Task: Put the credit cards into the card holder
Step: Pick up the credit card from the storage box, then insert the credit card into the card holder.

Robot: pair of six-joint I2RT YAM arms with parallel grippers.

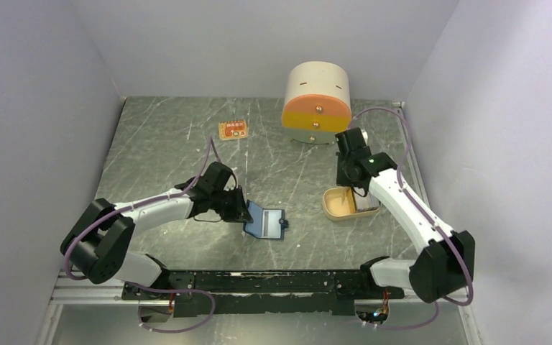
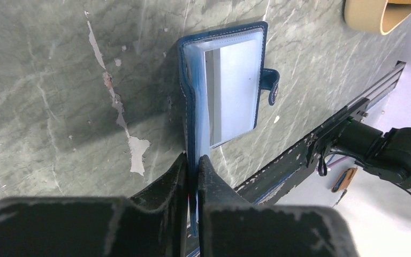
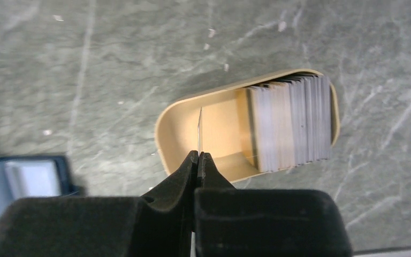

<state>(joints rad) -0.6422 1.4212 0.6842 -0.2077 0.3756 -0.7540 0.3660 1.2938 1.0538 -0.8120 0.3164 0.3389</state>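
Slippage was your main risk: your right gripper (image 3: 198,160) was pinched shut on just the top edge of one card (image 3: 199,131), held edge-on over the tan tray (image 3: 222,123), so a brush against the rim could twist it loose. Your left gripper (image 2: 192,166) was clamped shut on the cover edge of the card holder (image 2: 235,85), which lay open on the table (image 1: 172,144) toward 6 o'clock; too hard a pull could drag or fold it. Remaining credit cards (image 3: 291,123) stood stacked in the tray, at the holder's 3 o'clock. Bare table lay between them, but the black rail (image 1: 259,282) sat near the holder's 6 o'clock side.
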